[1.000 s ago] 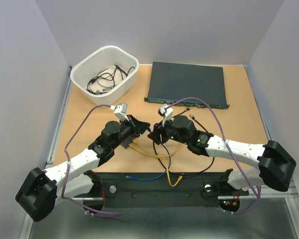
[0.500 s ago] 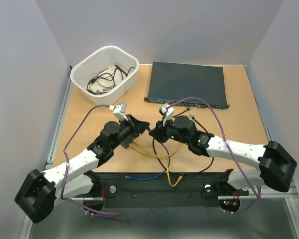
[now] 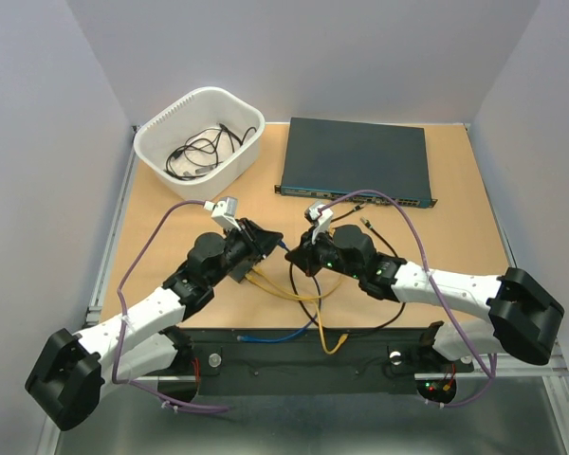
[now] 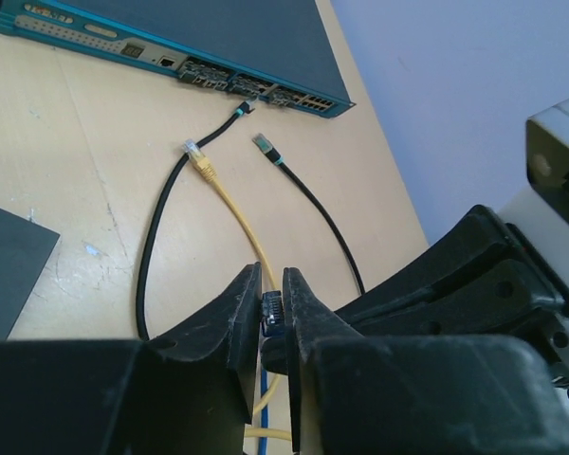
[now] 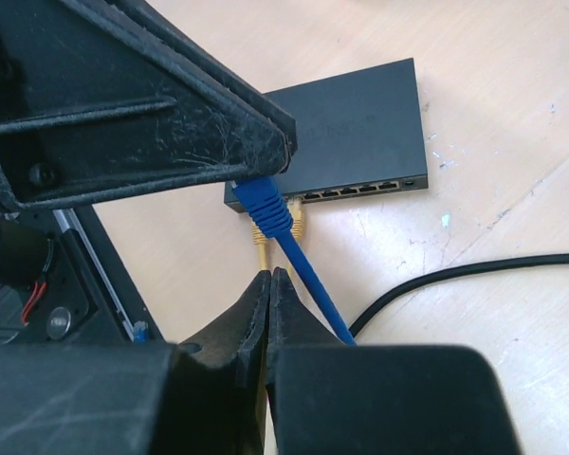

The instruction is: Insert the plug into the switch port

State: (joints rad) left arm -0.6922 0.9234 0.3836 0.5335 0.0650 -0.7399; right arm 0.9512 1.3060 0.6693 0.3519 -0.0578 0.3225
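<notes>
In the right wrist view the small black box (image 5: 346, 118) lies on the table, its row of switch ports (image 5: 356, 190) along the near edge. Two yellow plugs (image 5: 262, 235) sit at that edge. My left gripper (image 4: 270, 296) is shut on the blue plug (image 5: 264, 202), which hangs just in front of the box's left end. Its blue cable (image 5: 313, 284) trails down past the right side of my right gripper (image 5: 270, 277). That gripper is shut, with nothing between its fingers. In the top view both grippers (image 3: 270, 242) (image 3: 292, 254) meet at the table's middle and hide the box.
A large dark unit (image 3: 356, 156) lies at the back of the table, and a white basket (image 3: 161, 128) of cables stands back left. Loose black leads (image 4: 266, 144) and a yellow plug (image 4: 201, 166) lie in front of the unit. Yellow cables (image 3: 284, 289) curl below the grippers.
My right gripper has closed from part open to fully shut. The left gripper still has the blue plug.
</notes>
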